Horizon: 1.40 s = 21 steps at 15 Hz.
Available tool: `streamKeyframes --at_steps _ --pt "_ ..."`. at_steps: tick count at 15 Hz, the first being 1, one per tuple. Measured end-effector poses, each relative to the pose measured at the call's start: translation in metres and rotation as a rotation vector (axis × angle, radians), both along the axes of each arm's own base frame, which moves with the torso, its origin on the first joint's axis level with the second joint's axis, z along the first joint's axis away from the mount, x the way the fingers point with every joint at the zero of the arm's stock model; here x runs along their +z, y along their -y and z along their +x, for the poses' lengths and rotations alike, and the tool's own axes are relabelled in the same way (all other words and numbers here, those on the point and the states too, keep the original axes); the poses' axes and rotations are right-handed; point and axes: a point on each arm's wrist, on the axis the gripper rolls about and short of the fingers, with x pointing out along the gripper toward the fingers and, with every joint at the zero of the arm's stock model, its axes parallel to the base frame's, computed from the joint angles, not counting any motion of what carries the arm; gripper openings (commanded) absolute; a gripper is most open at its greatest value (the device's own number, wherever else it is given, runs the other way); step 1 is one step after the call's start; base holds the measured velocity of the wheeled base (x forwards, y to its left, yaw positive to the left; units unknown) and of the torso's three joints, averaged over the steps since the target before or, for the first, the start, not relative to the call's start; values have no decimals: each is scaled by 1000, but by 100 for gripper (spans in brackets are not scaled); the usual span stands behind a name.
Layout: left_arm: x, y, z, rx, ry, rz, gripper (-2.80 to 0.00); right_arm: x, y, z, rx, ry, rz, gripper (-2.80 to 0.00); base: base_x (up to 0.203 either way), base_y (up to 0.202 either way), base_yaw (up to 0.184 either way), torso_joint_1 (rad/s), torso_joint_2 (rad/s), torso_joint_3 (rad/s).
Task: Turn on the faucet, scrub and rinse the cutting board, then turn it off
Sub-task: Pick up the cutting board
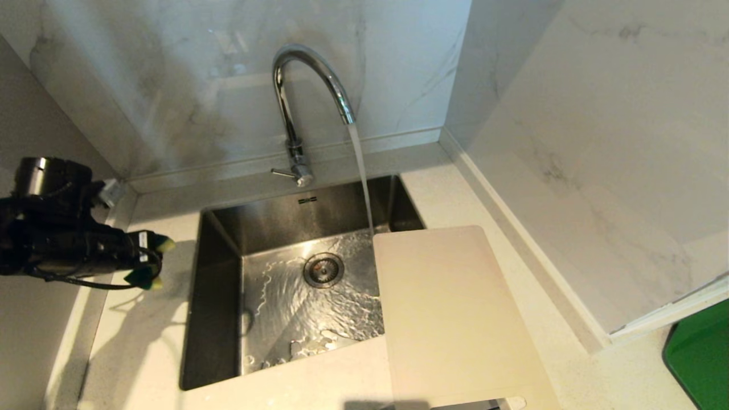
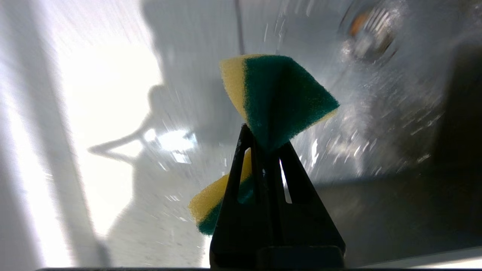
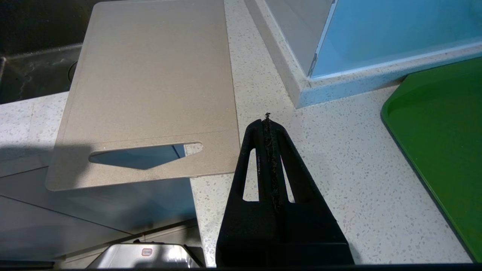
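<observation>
The chrome faucet arches over the steel sink, and a stream of water runs from its spout into the basin. The cream cutting board lies on the counter right of the sink, its left edge overhanging the basin; its slot handle juts past the counter's front edge. My left gripper hovers over the counter left of the sink, shut on a green-and-yellow sponge squeezed in the middle. My right gripper is shut and empty, above the counter just right of the board's handle end.
A green tray sits on the counter at the far right, beside a marble-clad wall block. The drain lies mid-basin with water swirling round it. The faucet's small lever points left.
</observation>
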Motion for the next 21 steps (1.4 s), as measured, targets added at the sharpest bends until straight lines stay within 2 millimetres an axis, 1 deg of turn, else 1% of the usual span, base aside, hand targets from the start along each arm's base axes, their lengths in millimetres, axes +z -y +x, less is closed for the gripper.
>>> streamKeyframes --at_steps 3,4,6,8,9,10,11,12,13,15,17,19,21 --pt "72 -3 -21 -13 163 43 -280 0 0 0 0 0 0 -280 0 0 0 0 0 0" --pt "99 -4 -33 -16 224 64 -280 0 0 0 0 0 0 -280 0 0 0 0 0 0" --pt "145 -6 -59 -17 325 97 -280 0 0 0 0 0 0 -280 0 0 0 0 0 0" --pt "185 -9 -92 -9 423 130 -280 0 0 0 0 0 0 -280 0 0 0 0 0 0" --pt "204 -12 -112 3 476 153 -280 0 0 0 0 0 0 -280 0 0 0 0 0 0" --pt "216 -15 -131 17 517 180 -280 0 0 0 0 0 0 -280 0 0 0 0 0 0" --pt "225 -17 -147 28 553 202 -280 0 0 0 0 0 0 -280 0 0 0 0 0 0" --pt "231 -18 -165 38 591 220 -280 0 0 0 0 0 0 -280 0 0 0 0 0 0" --pt "233 -18 -179 42 614 226 -280 0 0 0 0 0 0 -280 0 0 0 0 0 0" --pt "225 -17 -204 39 620 229 -280 0 0 0 0 0 0 -280 0 0 0 0 0 0" --pt "208 -16 -227 29 602 226 -280 0 0 0 0 0 0 -280 0 0 0 0 0 0" --pt "184 -14 -249 20 577 223 -280 0 0 0 0 0 0 -280 0 0 0 0 0 0" --pt "151 -12 -271 13 545 219 -280 0 0 0 0 0 0 -280 0 0 0 0 0 0"
